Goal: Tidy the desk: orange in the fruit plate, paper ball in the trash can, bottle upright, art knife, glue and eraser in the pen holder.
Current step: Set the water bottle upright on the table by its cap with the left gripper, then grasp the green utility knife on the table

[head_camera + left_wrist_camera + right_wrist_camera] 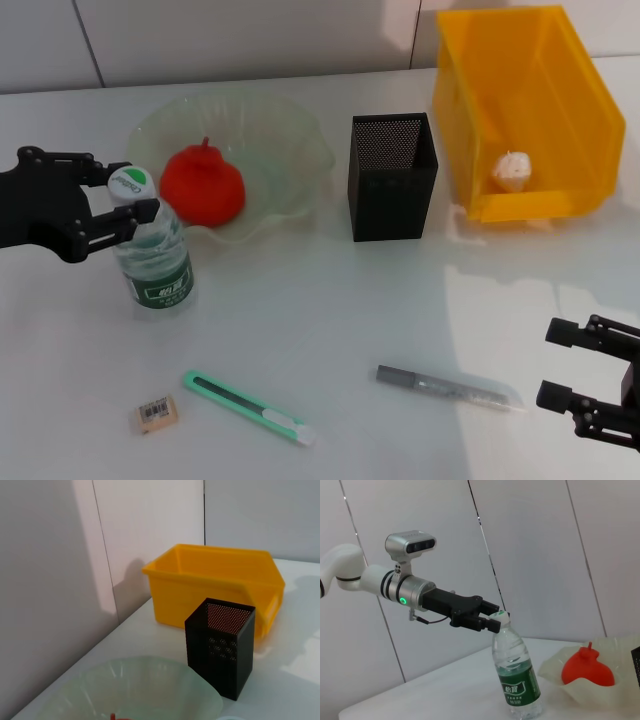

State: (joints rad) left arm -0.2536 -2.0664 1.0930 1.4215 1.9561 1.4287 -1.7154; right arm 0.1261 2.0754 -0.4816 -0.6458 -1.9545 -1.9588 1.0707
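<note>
The bottle (155,255) stands upright on the table, left of the fruit plate (290,150). My left gripper (130,192) is shut on its neck just under the white-and-green cap; the right wrist view shows the same grip on the bottle (517,680) by the left gripper (495,618). The orange (202,187) lies in the fruit plate, and the paper ball (511,168) lies in the yellow trash can (560,205). The green art knife (250,407), the grey glue stick (448,388) and the eraser (155,413) lie on the near table. My right gripper (560,365) is open at the near right.
The black mesh pen holder (392,190) stands between the plate and the trash can. The left wrist view shows the pen holder (220,645), the trash can (210,585) and the plate rim (140,690) against a white wall. The wall closes the table's far side.
</note>
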